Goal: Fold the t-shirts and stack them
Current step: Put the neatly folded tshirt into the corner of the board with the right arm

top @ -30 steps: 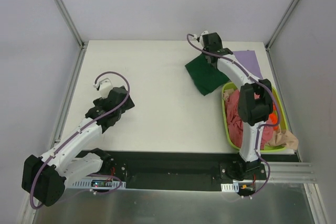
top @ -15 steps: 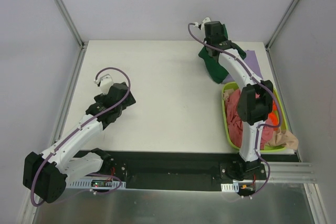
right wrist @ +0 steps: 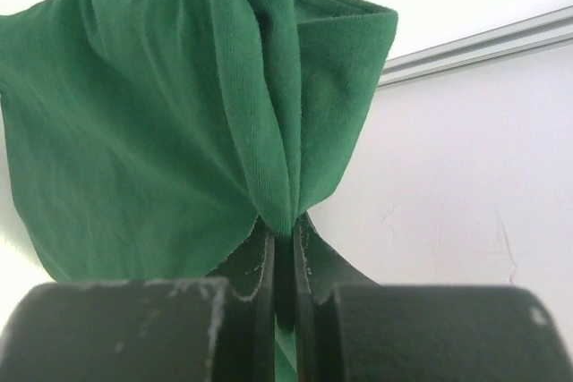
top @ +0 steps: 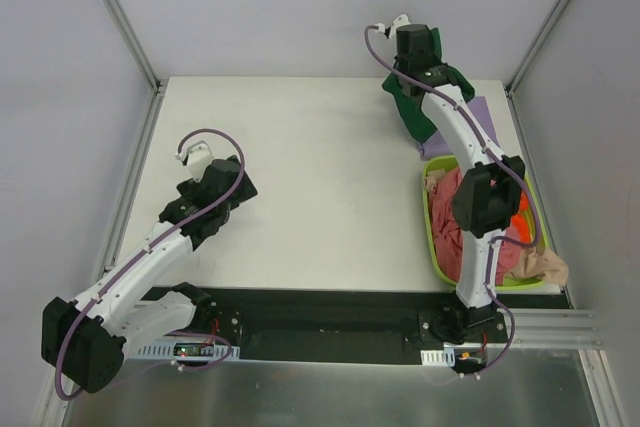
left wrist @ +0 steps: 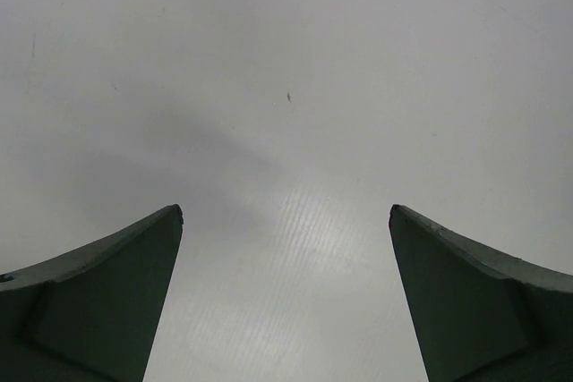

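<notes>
At the table's far right, my right gripper is shut on the dark green t-shirt. It holds the cloth lifted, and the cloth hangs bunched below the wrist. In the right wrist view the green t-shirt is pinched between the closed fingers of my right gripper. A lilac-purple t-shirt lies flat under and behind it. A pinkish-red t-shirt and a beige one fill the lime-green basket. My left gripper stands open over bare table on the left side.
The basket sits at the right edge of the white table, with orange objects inside it. Metal frame posts stand at the far corners. Grey walls enclose the table on three sides.
My right gripper has lifted the green t-shirt off the table and carried it toward the far right corner, bunching it. The left arm has barely shifted.
</notes>
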{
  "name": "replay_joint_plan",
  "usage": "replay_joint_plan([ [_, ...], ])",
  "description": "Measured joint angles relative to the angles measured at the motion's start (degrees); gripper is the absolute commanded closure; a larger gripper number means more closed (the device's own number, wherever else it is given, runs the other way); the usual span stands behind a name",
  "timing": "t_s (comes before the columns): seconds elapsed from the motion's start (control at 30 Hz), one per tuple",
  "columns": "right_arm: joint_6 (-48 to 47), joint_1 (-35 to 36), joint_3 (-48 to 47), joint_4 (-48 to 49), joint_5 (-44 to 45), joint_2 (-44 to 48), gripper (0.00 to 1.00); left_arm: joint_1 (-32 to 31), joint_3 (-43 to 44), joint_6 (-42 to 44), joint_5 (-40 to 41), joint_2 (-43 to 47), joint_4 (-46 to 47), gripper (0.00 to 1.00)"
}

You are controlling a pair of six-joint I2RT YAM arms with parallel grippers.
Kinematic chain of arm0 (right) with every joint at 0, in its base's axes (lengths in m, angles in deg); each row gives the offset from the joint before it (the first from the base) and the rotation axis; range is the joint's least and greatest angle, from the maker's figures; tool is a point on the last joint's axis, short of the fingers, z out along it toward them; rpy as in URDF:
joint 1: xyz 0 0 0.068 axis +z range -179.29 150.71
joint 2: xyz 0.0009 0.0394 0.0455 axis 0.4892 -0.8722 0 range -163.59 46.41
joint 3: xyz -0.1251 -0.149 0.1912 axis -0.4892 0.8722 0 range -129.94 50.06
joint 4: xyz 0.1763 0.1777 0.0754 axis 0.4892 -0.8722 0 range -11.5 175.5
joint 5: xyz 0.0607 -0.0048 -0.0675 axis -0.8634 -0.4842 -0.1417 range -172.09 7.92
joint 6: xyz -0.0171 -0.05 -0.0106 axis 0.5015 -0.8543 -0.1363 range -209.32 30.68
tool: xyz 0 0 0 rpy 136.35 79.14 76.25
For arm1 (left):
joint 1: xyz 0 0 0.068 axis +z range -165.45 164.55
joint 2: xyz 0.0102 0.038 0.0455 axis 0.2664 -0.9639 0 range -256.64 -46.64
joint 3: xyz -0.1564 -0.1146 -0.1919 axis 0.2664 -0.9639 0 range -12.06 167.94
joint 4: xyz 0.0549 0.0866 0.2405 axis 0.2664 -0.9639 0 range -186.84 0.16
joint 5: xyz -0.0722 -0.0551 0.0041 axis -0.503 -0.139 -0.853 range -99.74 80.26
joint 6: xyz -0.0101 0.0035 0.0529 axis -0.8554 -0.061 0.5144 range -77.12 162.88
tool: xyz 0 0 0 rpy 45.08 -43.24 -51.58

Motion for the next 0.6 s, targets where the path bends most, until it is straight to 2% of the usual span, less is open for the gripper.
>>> replay_joint_plan([
  [0.2,2.4,-1.8,-0.5,-2.1,-0.8,-1.0,1.00,0.0,0.0,-0.1,0.0,0.0,0.0,0.01],
  [0.6,6.6,-8.2,-4.3,-3.8,-1.7,-8.7,1.00,0.0,0.0,0.0,0.0,-1.9,0.0,0.01],
])
